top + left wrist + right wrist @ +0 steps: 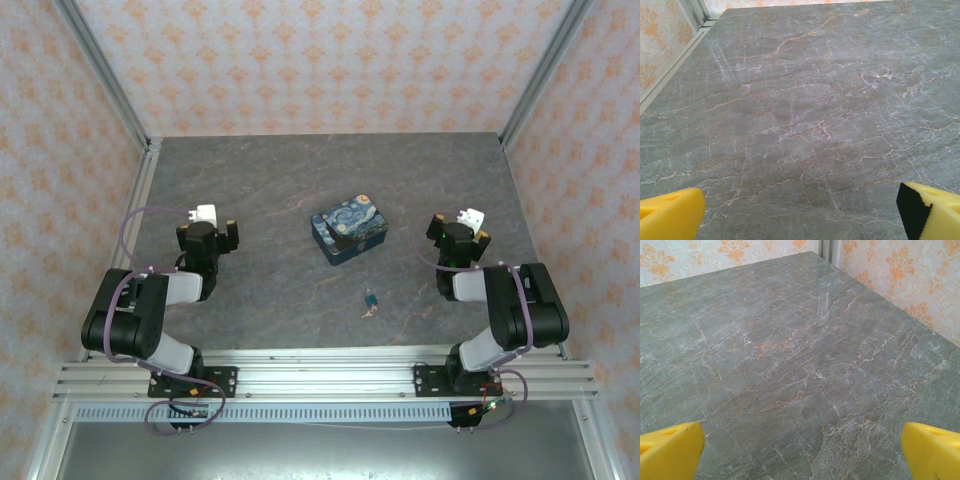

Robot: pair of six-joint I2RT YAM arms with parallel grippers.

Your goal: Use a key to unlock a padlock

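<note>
From the top external camera, just below and right of frame centre: the padlock [371, 298], tiny and teal, flat on the grey marbled tabletop [260, 180]. Touching or just beside its lower edge (too small to tell which): the key [367, 311], pale gold. Above both, near frame centre and clearly apart from them: a dark blue tin [348, 235] with a swirling print, lid shut. At left of the frame, the left hand [210, 222]; at right, the right hand [460, 226]; both well away from padlock and key, gripping nothing.

From the left wrist camera: left hand [800, 212] spread wide, yellow fingertips [670, 214] in the two bottom corners of the frame, bare veined tabletop [805, 115] between them. Patterned wall at upper left.

From the right wrist camera: right hand [802, 450] likewise spread wide, yellow fingertips [670, 447] in the bottom corners, bare tabletop [790, 350] between. Orange-patterned wall along the top and right edge.
</note>
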